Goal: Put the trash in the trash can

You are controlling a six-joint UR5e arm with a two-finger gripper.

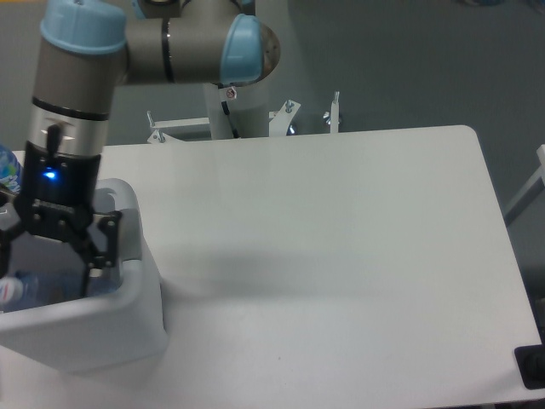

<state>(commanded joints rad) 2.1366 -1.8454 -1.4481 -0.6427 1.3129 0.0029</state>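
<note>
White trash can (pixel 128 319) at table's left edge, bottle (pixel 25 288) lying sideways inside, pincer (pixel 47 268) spread apart above.

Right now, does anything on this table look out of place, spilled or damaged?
Nothing stands out. The gripper hangs open over the trash can, a bottle lies inside it, and no spill shows on the table.

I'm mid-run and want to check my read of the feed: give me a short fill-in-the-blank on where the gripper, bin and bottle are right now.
1. The gripper hangs over the open top of the white ____.
2. The trash can stands at the table's ____ edge in the camera view.
3. Inside the trash can lies a clear plastic ____.
4. The light glowing on the arm's wrist is ____.

Missing words: trash can; left; bottle; blue
</note>
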